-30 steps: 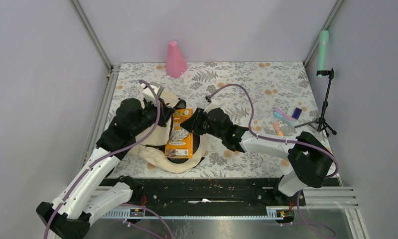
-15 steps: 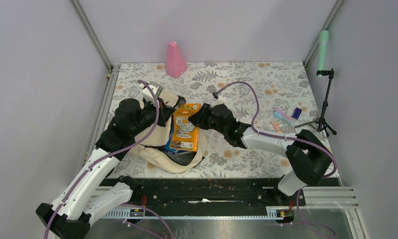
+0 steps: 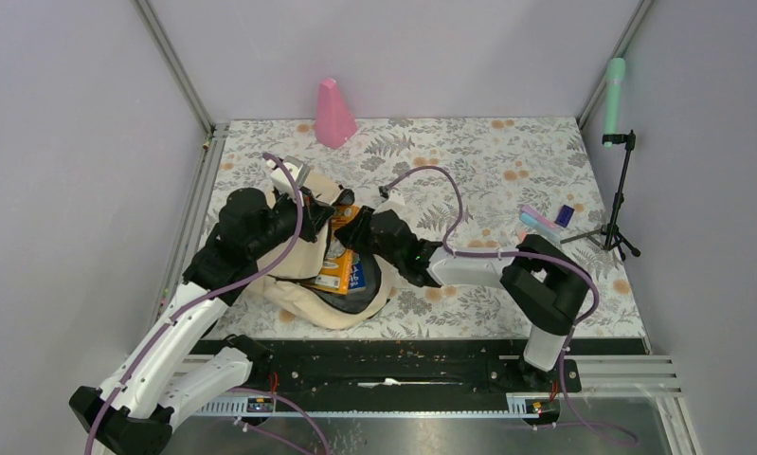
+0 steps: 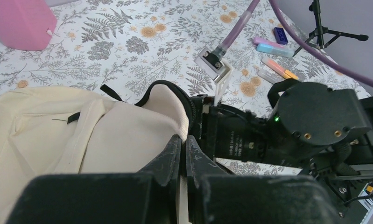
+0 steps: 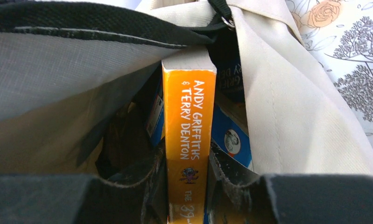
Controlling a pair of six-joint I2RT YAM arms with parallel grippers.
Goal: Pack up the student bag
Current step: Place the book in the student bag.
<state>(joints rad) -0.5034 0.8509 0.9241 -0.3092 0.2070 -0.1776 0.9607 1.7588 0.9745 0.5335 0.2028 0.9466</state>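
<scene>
Top external view showed the bag slumped on the flowered table, at the near left, between the two arms, its dark mouth turned toward the right arm. From where I stood it looked part-packed and open.

The left gripper was clenched on the cream rim of that mouth, a strip of fabric caught between its fingers. I took that as the reason the opening stood up and gaped. Soft cloth like this would sag shut if nobody held it.

The right gripper was grasping an orange book by the middle of its spine, turned up toward the wrist camera. The far end was inside the rim, between the grey lining and the cream side wall. A blue book lay in there just beside it. Going in edge-on made sense to me: the book could slide down alongside the blue one without landing flat across the gap.

Farther out, some pens lay to the right, well apart from the bag, perhaps waiting their turn. A pink cone stood at the far edge and a tripod at the table's right edge.
</scene>
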